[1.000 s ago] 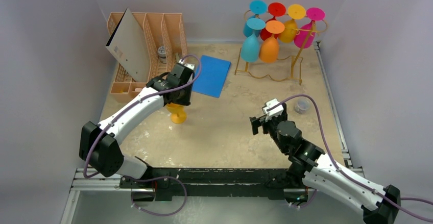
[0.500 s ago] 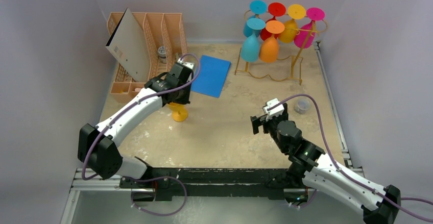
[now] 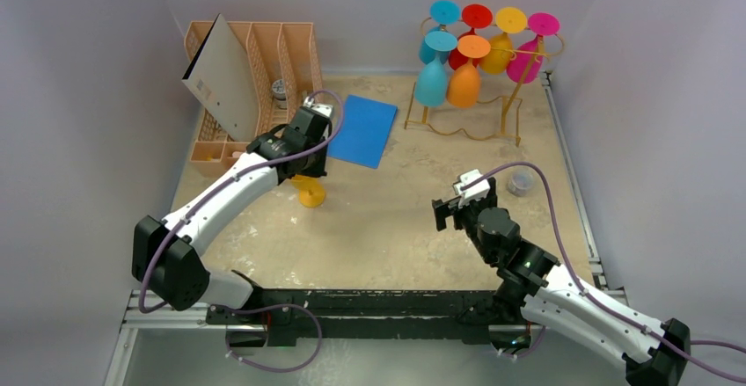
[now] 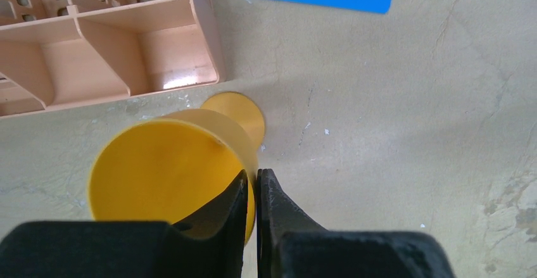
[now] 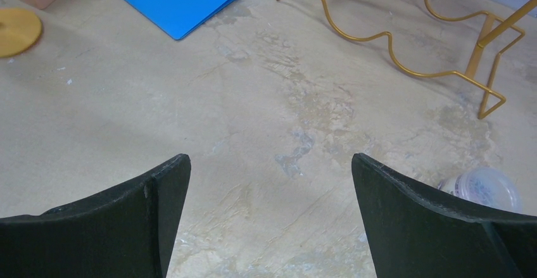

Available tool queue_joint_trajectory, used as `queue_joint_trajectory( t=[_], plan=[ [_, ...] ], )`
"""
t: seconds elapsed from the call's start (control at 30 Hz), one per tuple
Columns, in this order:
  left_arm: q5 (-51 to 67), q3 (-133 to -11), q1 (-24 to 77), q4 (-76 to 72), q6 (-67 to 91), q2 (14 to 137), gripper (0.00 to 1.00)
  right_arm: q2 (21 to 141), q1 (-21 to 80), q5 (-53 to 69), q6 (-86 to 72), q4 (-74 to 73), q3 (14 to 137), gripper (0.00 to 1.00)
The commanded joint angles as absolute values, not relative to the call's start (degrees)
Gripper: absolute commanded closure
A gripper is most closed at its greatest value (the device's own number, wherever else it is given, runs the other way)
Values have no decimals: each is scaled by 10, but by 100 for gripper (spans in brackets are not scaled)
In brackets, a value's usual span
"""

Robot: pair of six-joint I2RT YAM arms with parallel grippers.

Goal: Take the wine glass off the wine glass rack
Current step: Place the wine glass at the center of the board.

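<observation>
Left gripper [image 4: 254, 180] was pinched tight on the rim of the yellow wine glass [image 4: 158, 164]. The glass's foot was down on the table [image 4: 392, 132] right beside the peach organizer [image 4: 95, 56], well apart from the gold wine glass rack [image 3: 511, 109] at the far right. Right gripper [image 5: 269, 161] was spread wide, low over the table.

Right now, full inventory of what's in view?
wine glass rack: 1, gold wire, far right.
hanging wine glasses: 6, two blue, red, orange, yellow, pink, on the rack, bases up.
yellow wine glass: 1, yellow, off the rack, beside the organizer, tilted.
file organizer: 1, peach, far left.
board: 1, grey-beige, leaning in the organizer.
blue sheet: 1, blue, flat, mid-table.
small tub: 1, translucent, right side.
left fingers: 2, black, pinching the yellow glass's rim.
right fingers: 2, black, open, holding nothing.
</observation>
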State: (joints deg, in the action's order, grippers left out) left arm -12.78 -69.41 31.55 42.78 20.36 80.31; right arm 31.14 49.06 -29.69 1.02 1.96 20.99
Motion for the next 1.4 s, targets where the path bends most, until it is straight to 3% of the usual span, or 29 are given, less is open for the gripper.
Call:
queue_joint_trajectory(
  t=[0.0,0.2,0.4,0.67,0.93,1.37],
  plan=[
    [-127,-697,312,419,198,785,90,316,491,-316,4,21,236,1],
    [-117,-704,313,433,198,772,71,316,491,-316,4,19,238,1],
    [-110,-720,313,451,194,739,42,318,491,-313,-21,17,242,1],
    [-104,-739,313,478,188,671,23,320,491,-311,-53,-14,261,1],
    [-143,-665,312,471,180,543,14,340,491,-318,-124,-152,336,1],
    [-232,-520,313,424,197,383,11,403,490,-351,-289,-393,502,1]
  ],
)
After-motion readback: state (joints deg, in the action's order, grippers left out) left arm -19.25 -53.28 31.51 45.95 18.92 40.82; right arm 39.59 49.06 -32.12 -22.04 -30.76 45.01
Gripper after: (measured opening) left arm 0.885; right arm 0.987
